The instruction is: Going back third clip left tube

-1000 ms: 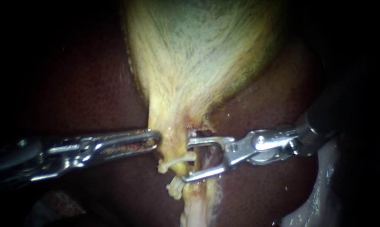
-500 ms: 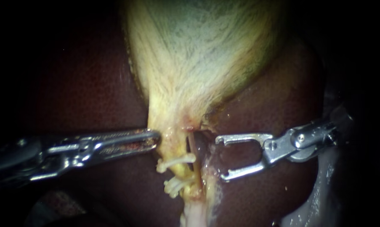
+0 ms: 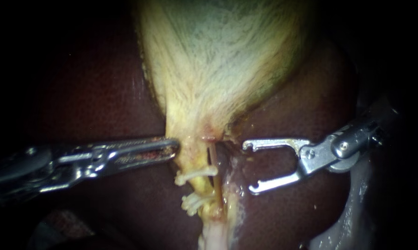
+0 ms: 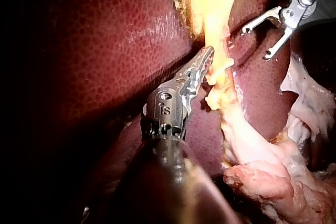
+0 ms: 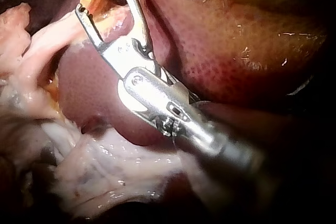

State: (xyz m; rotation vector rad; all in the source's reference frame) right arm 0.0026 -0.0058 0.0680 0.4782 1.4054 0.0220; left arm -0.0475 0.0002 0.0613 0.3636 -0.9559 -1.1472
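Risk: right instrument (image 3: pixel 248 167) hand is empty, jaws wide apart, hooked tips facing the left tube (image 3: pixel 200 187), just beside it and not touching. Any drift toward the tube could catch the upper clip (image 3: pixel 197 173) or the thin strand (image 3: pixel 212 158) alongside and drag it loose. Safest path, as judged: straight out along the shaft, over the liver (image 3: pixel 287 106).

Second risk: left instrument (image 3: pixel 171 148) hand is clamped on the gallbladder (image 3: pixel 218 60) at its neck. A slip there would slacken the tube and shift the clips.

Left tube runs down from the neck, between the two hands. Lower clip (image 3: pixel 192 203) sits below the upper. Third clip: cannot make out.

Pose: right shaft enters from the upper right, tilted down. Left shaft is near level.
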